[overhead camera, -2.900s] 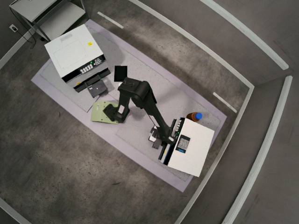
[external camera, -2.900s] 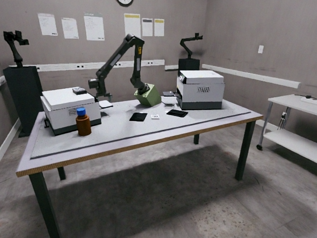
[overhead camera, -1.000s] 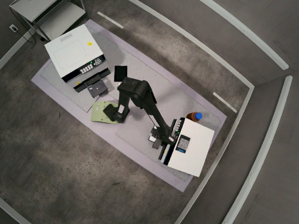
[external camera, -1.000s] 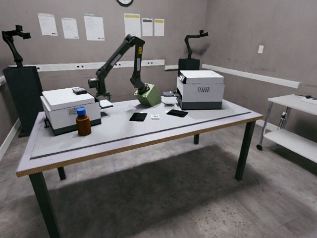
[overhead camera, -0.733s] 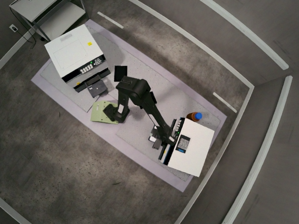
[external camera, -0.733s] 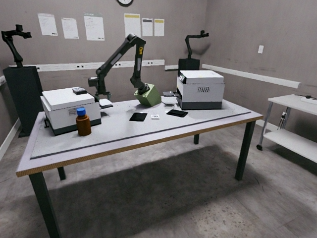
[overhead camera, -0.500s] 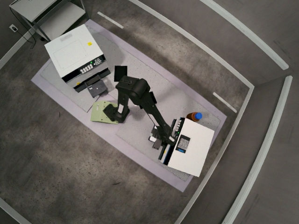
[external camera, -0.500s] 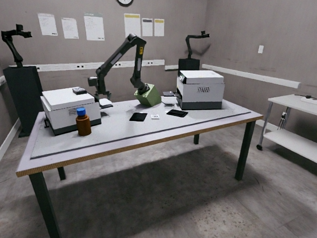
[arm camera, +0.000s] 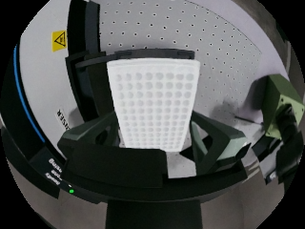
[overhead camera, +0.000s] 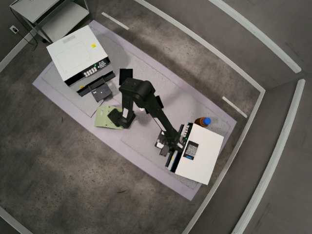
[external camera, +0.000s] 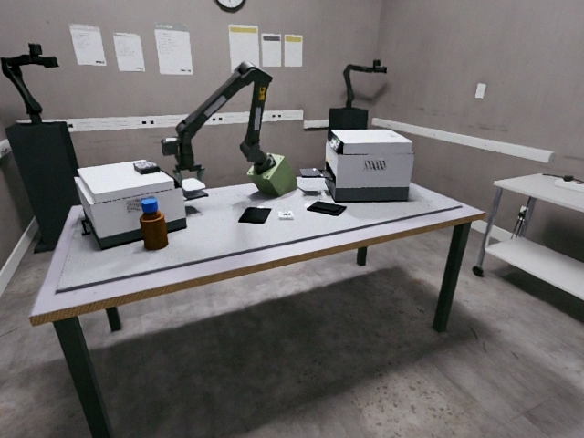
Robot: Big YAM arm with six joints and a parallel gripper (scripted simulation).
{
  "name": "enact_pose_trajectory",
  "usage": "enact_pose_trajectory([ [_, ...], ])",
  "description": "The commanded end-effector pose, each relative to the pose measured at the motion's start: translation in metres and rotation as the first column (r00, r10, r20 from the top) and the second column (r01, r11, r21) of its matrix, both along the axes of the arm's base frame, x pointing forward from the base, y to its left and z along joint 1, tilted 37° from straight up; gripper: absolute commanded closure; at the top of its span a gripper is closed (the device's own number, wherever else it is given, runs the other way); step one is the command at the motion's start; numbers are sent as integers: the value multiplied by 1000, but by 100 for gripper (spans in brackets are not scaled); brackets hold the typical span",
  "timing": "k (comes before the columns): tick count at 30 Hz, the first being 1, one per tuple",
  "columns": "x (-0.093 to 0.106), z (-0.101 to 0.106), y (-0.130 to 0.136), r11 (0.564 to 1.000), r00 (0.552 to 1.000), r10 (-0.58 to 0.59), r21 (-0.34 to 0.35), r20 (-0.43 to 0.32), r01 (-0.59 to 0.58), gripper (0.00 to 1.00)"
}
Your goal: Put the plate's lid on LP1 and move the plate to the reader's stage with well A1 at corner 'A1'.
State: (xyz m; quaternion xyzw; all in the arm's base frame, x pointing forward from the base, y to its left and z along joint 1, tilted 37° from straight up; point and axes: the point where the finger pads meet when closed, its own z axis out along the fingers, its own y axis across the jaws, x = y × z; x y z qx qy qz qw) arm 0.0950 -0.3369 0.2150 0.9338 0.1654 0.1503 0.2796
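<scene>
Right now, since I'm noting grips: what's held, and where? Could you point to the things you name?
The hand [overhead camera: 163,144] [external camera: 190,173] [arm camera: 153,114] holds the white labware [overhead camera: 160,145] [external camera: 192,185] [arm camera: 152,97] by its two long sides; whether lid alone or plate too, I cannot tell.
</scene>
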Motion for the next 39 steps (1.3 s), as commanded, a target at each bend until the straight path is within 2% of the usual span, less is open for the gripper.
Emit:
enact_pose_trajectory([
  [1,0,16,-5,999,1000,3,-34,1,-3,14],
  [8,3,-3,-4,1000,1000,13,-5,-5,-13,14],
  [10,12,-6,0,999,998,51,3,-28,-51,14],
  [13,26,1,-1,995,995,96,-16,-41,-97,14],
  [15,26,1,-1,995,995,96,-16,-41,-97,14],
  [17,24,12,-6,994,995,86,-59,-48,-89,14],
  [21,43,29,-5,981,988,144,-120,-60,-151,14],
  [26,56,18,4,970,976,200,-119,-87,-209,14],
  [30,55,27,-3,966,969,214,-120,-123,-229,14],
  [33,54,23,-2,965,967,221,-115,-125,-235,14],
  [35,59,15,8,959,958,249,-105,-143,-265,14],
  [39,69,11,23,939,941,296,-131,-166,-318,14],
])
